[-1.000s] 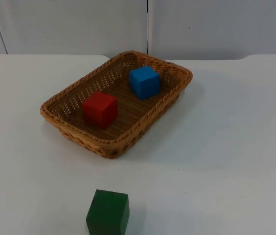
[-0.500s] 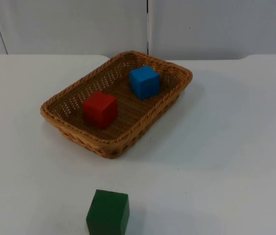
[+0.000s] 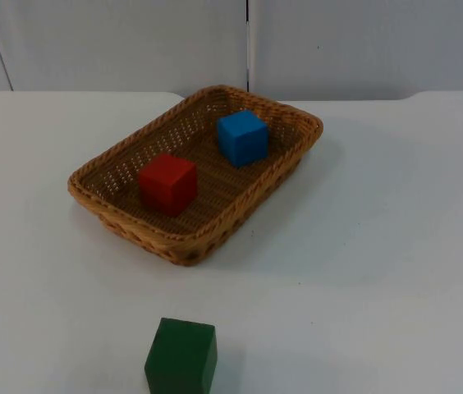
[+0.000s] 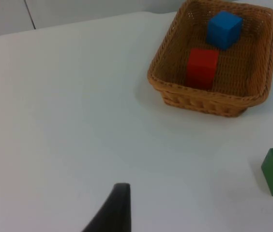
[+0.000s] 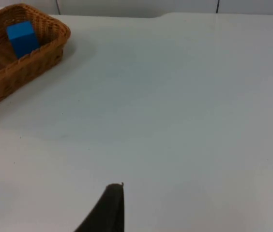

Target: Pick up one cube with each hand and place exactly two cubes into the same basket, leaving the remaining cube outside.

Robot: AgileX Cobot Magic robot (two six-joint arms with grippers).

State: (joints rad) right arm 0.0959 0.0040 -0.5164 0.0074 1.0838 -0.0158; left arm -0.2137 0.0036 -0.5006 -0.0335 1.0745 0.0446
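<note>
Cubes red (image 3: 167, 183) and blue (image 3: 242, 138) we see inside basket (image 3: 100, 200); green cube (image 3: 181, 356) at lower frame edge on table (image 3: 379, 271); both claws are empty, but whether open or closed we cannot tell.

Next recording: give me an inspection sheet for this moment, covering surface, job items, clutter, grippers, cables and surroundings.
Surface: white table, no marks or spills seen.
Job items: wicker basket holds the red cube and the blue cube, apart from each other; the green cube sits on the table outside the basket, nearer the camera.
Clutter: nothing seen.
Grippers: left gripper, one black fingertip above bare table, away from the basket; right gripper, one black fingertip above bare table. Neither holds a cube; both arms appear to wait.
Cables: nothing seen.
Surroundings: grey partition wall behind the table.
</note>
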